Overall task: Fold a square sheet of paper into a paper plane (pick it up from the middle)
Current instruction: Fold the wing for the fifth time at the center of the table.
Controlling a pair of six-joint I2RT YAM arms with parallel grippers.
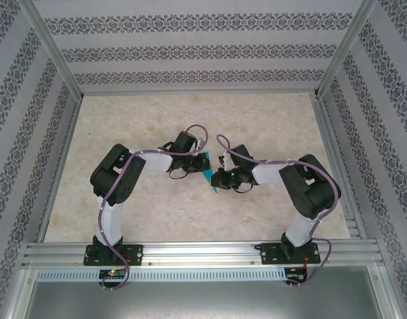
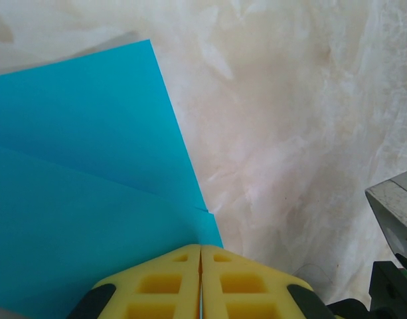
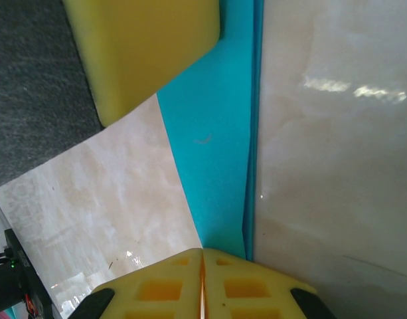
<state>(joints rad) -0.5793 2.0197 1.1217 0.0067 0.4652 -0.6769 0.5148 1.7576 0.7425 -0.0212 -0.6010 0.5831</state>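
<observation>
Above the marbled table, left gripper and right gripper each clamp the creased blue sheet; most folds seemingly done.

My left fingers and right fingers are yellow with black corners, the paper running out from between each pair is plain cyan-blue, the table beyond my tips is cream with faint marbling, the walls are white with grey floral stripes, my cables purple.
</observation>
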